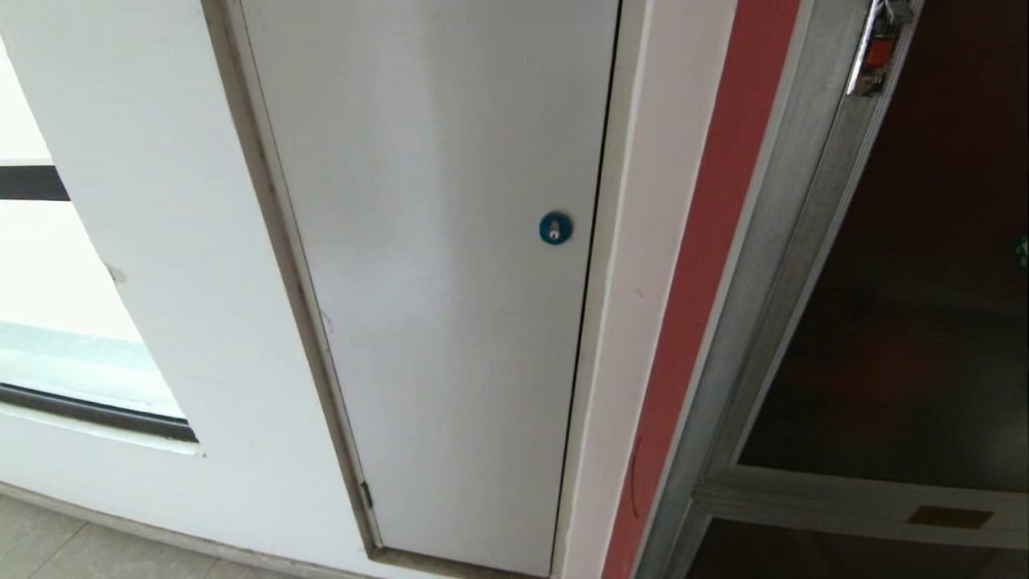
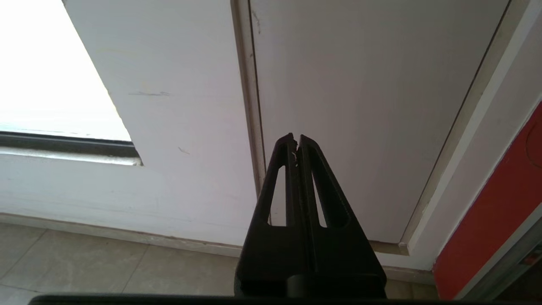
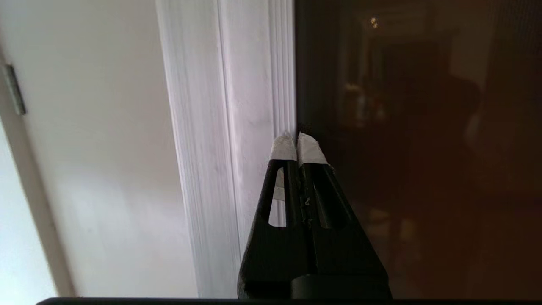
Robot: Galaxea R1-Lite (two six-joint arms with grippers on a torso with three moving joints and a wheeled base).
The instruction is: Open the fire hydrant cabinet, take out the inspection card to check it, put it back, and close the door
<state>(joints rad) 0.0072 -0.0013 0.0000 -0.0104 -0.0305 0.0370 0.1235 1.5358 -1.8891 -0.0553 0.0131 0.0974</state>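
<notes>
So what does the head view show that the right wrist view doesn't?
Head view only: the grey panel's blue lock, the red strip, the latch with its orange button, a window. Right wrist view only: the right claw, shut, at the frame's edge. Both: the silver frame and the door, closed.

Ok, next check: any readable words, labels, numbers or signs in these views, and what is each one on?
None can be read.
Small brown plate on the silver rail below the door: nothing legible on it.
Round blue lock on the grey-white panel: no lettering shows.
Latch with the orange-red button: no marking shows.
Both wrist views show no text.
</notes>
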